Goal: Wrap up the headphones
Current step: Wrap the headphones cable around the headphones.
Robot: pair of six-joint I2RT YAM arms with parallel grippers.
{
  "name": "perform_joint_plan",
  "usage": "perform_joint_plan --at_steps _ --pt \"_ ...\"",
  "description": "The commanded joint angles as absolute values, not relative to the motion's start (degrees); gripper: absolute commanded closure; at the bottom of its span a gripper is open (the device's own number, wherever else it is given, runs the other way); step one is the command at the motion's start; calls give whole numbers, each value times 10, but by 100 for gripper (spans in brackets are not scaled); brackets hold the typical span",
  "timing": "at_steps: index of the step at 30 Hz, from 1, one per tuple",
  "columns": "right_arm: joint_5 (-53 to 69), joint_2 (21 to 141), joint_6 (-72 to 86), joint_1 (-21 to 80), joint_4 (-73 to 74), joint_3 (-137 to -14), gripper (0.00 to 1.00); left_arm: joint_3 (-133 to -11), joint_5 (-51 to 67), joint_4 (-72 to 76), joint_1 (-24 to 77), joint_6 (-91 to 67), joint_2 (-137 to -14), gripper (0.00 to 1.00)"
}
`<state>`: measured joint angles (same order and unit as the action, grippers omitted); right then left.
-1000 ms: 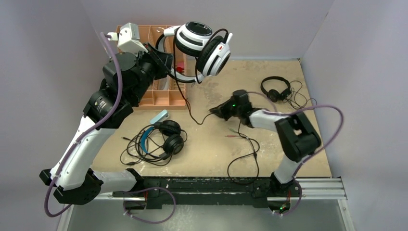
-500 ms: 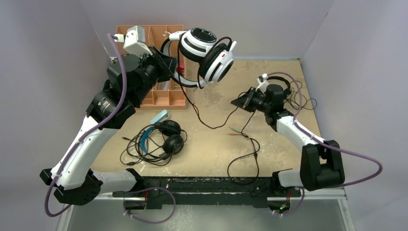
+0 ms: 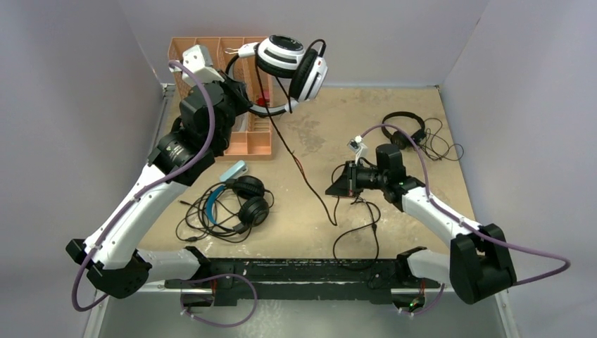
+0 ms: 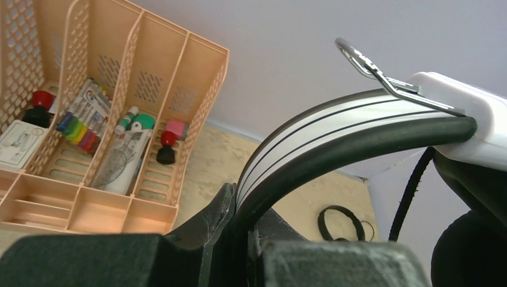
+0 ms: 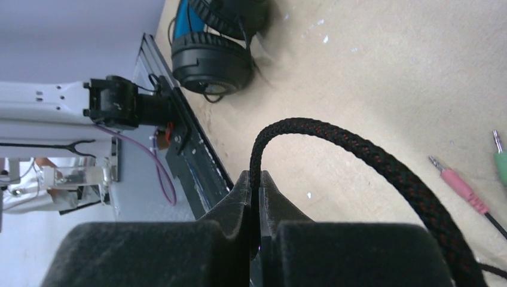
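- Pale grey walls enclose a tan table (image 3: 436,232), with both arm bases at its near edge.
- Left gripper (image 4: 237,218): clamped on the headband (image 4: 335,128) of the white headset (image 3: 290,62), which is held aloft over the far-left of the table, above the organiser (image 3: 246,144). Lifting it likely lets the cable hang clear of the ear cups so that turns can be laid around them.
- Right gripper (image 5: 256,191): closed on the braided cable (image 5: 359,152) (black with red flecks), low over the table, right of centre. The cable drops from the headset, sags to the table and rises to this grip. Holding it partway along probably gives a controllable point for winding.
- Pink and green plugs (image 5: 457,179): lying on the table near the grip.
- Blue headset (image 3: 239,201): near-left, flat on the table, with its cable loose around it and not yet wrapped.
- Black headset (image 3: 403,130): far-right, flat on the table, with its cable tangled beside it, likewise unwrapped.
- Writing: none legible. Labels on the pens (image 4: 81,122) in the organiser are too small to read.
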<state>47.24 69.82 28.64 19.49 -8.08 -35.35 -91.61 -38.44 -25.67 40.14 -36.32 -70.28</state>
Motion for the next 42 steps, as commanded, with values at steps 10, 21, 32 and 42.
perform_joint_plan --at_steps 10,21,32,42 --pt "370 628 187 72 80 -351 100 -916 -413 -213 374 -354 -665 100" --pt "301 616 227 -44 99 -334 100 -917 -407 -247 372 -346 -656 100" --pt "329 685 240 -85 23 -360 100 -916 -225 -258 369 -331 -653 100" --pt "290 760 272 -209 14 -460 100 -861 73 -387 368 -190 -655 100"
